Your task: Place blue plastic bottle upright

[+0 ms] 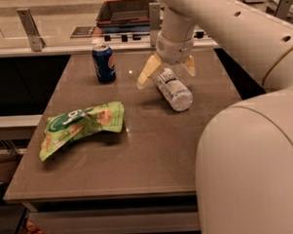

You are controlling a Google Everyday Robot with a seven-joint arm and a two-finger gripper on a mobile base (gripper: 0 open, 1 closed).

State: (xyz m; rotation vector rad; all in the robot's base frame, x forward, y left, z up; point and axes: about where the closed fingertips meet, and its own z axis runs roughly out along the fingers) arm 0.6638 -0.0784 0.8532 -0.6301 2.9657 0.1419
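Note:
The blue plastic bottle (173, 90) lies on its side on the brown table (138, 148), toward the back right; which end has the cap is unclear. My gripper (166, 70) hangs over the bottle's far end. Its yellowish fingers (147, 70) are spread open and straddle that end without closing on it. The white arm comes down to it from the upper right.
A dark blue soda can (103, 62) stands upright at the back left. A green chip bag (81, 126) lies flat at the left. A railing and a tray (125, 12) sit behind the table. My large white arm body (251, 168) fills the lower right.

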